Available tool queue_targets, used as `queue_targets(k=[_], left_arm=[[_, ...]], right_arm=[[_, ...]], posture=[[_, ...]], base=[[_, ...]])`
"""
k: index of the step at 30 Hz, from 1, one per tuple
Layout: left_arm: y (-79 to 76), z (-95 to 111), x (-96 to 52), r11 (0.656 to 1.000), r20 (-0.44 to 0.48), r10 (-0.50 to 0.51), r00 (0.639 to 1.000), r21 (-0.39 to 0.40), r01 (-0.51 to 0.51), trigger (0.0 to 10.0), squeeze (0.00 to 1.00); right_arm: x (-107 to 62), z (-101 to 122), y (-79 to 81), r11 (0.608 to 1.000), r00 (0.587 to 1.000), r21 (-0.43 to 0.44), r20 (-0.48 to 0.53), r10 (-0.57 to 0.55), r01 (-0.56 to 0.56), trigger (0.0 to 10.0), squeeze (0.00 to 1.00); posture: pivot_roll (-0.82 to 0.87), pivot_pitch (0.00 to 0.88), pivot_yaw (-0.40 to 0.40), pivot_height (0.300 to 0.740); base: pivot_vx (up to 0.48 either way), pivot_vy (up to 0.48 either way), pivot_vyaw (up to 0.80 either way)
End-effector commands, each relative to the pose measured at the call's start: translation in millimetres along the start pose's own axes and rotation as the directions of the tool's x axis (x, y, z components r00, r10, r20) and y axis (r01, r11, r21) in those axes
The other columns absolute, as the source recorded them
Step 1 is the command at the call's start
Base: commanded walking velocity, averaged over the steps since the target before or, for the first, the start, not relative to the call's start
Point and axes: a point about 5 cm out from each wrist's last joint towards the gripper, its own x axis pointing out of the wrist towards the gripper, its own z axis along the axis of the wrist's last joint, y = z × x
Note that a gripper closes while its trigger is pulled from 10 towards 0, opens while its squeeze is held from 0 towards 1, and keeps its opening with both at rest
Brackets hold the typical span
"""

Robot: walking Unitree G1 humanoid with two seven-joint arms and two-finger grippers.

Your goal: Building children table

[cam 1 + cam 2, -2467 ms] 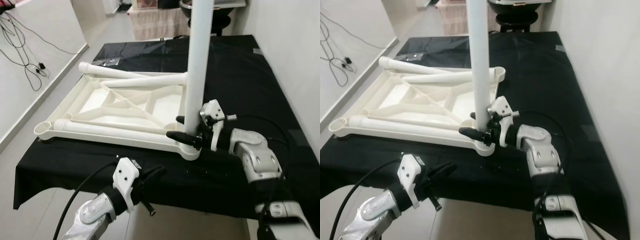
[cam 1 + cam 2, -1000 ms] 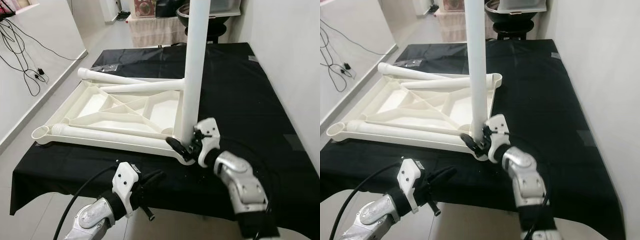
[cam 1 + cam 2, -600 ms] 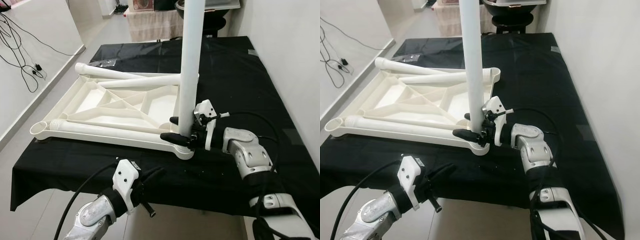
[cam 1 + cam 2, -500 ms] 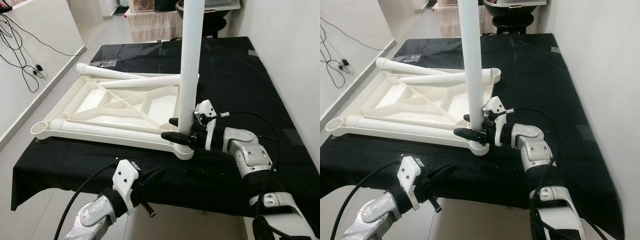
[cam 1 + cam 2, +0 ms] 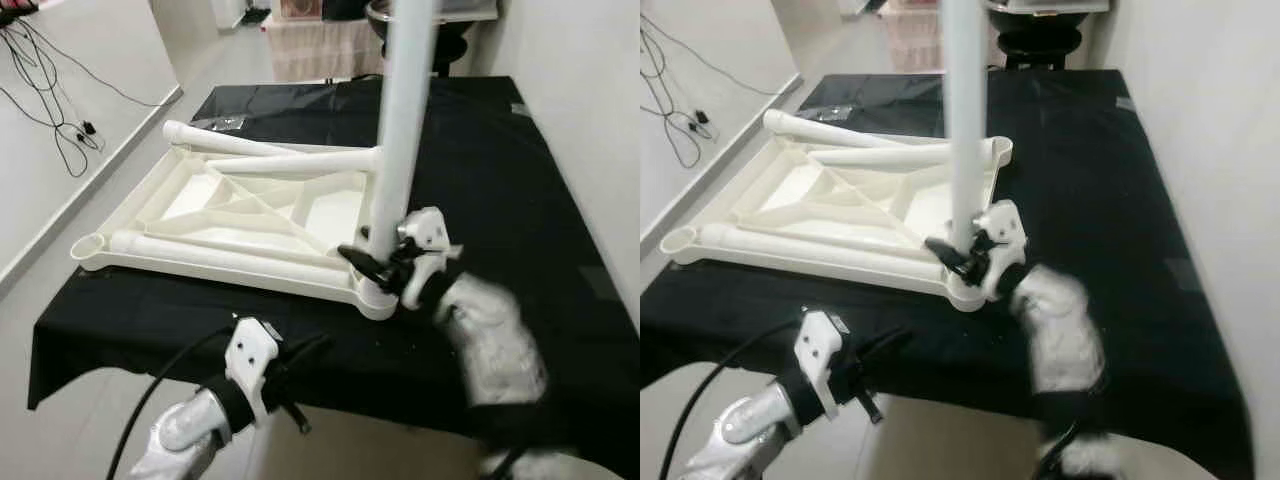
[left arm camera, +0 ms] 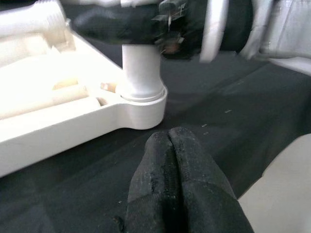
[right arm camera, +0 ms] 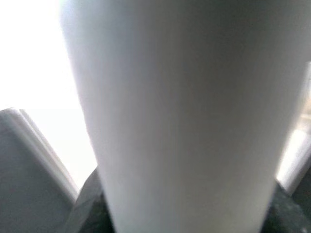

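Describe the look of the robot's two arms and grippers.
Both arms are silver metal with rounded segments. Each wrist carries a white plastic housing ahead of long black fingers: left gripper, right gripper. A black cable loops along the left arm; the right arm is blurred.

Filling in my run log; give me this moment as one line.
right gripper: clamped on upright leg at corner socket | left gripper: shut, idle near table edge | tabletop: upside down on black cloth
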Motion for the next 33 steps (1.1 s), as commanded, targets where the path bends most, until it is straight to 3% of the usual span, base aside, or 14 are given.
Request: queue_targets(k=[1,2,10,11,13,14,19,20,21,22,23,24,27,33], left_arm=[[1.2,-6,-5.1,1.000,-0.031,0.012,0.999,-0.005,-0.012,10.0,0.00],[2.8,-5,-4.9,1.000,-0.031,0.011,0.999,-0.004,-0.011,10.0,0.00],[5.7,-7,-2.2,1.000,-0.034,0.002,0.999,-0.006,-0.003,10.0,0.00],[7.1,-7,-1.7,1.000,-0.033,0.010,0.999,-0.002,-0.010,10.0,0.00],[7.9,-7,-1.4,1.000,-0.033,0.016,0.999,0.000,-0.016,10.0,0.00],[8.3,-7,-1.3,1.000,-0.032,0.020,0.999,0.001,-0.020,10.0,0.00],[7.8,-6,-0.7,1.000,-0.032,0.016,0.999,0.000,-0.016,10.0,0.00],[7.8,-6,-0.7,1.000,-0.032,0.016,0.999,0.000,-0.016,10.0,0.00],[7.5,-6,-0.4,1.000,-0.032,0.015,0.999,-0.001,-0.015,10.0,0.00],[7.1,-6,-0.2,1.000,-0.032,0.015,0.999,-0.001,-0.015,10.0,0.00],[7.0,-6,-0.2,1.000,-0.031,0.014,0.999,-0.001,-0.014,10.0,0.00],[7.0,-6,-0.2,1.000,-0.031,0.014,0.999,-0.001,-0.014,10.0,0.00],[5.6,-6,-0.2,1.000,-0.030,0.014,0.999,-0.001,-0.014,10.0,0.00],[3.5,-6,-1.2,1.000,-0.030,0.016,0.999,0.001,-0.016,10.0,0.00]], right_arm=[[-15.8,-30,-13.7,0.977,0.963,0.029,-0.178,-0.204,0.212,0.0,0.00],[-30.6,-38,4.0,0.964,0.945,0.015,-0.206,-0.255,0.264,0.0,0.00],[-19.3,-35,15.3,0.988,0.972,-0.011,-0.175,-0.155,0.155,0.0,0.00],[-7.6,-34,16.4,0.996,0.983,-0.005,-0.160,-0.092,0.092,10.0,0.00],[3.1,-29,16.2,0.999,0.991,0.023,-0.131,-0.022,0.025,10.0,0.00],[12.3,-23,18.2,0.996,0.993,0.051,-0.089,0.074,-0.070,10.0,1.00],[19.2,1,28.2,0.931,0.936,0.092,0.023,0.352,-0.352,10.0,1.00],[19.2,1,28.2,0.931,0.936,0.092,0.023,0.352,-0.352,10.0,1.00],[19.5,7,29.2,0.893,0.897,0.076,0.035,0.442,-0.443,10.0,0.29],[18.1,11,31.2,0.835,0.835,0.028,0.025,0.549,-0.550,10.0,0.00],[16.7,13,32.3,0.791,0.791,-0.003,0.009,0.612,-0.612,10.0,0.00],[16.7,13,32.3,0.791,0.791,-0.003,0.009,0.612,-0.612,10.0,0.00],[20.5,18,30.6,0.598,0.599,-0.034,-0.035,0.800,-0.801,10.0,0.00],[32.6,20,27.6,0.545,0.545,0.030,-0.013,0.839,-0.838,10.0,0.00]], posture=[[-0.02,0.168,0.063,0.740],[-0.03,0.173,0.071,0.740],[-0.02,0.151,0.067,0.740],[-0.03,0.152,0.074,0.740],[-0.03,0.148,0.073,0.740],[-0.02,0.150,0.071,0.740],[-0.02,0.146,0.073,0.740],[-0.02,0.146,0.073,0.740],[-0.01,0.147,0.072,0.740],[-0.01,0.146,0.071,0.740],[-0.01,0.146,0.071,0.740],[-0.01,0.146,0.071,0.740],[0.00,0.149,0.066,0.740],[0.02,0.160,0.061,0.740]], base=[[0.000,0.000,0.00],[0.000,0.000,0.00],[0.000,0.000,0.00],[0.000,0.000,0.00],[0.000,0.000,0.00],[0.000,0.000,0.00],[0.000,0.000,0.00],[0.000,0.000,0.00],[0.000,0.000,0.00],[0.000,0.000,0.00],[0.000,0.000,0.00],[0.000,0.000,0.00],[0.000,0.000,0.00],[0.000,0.000,0.00]])
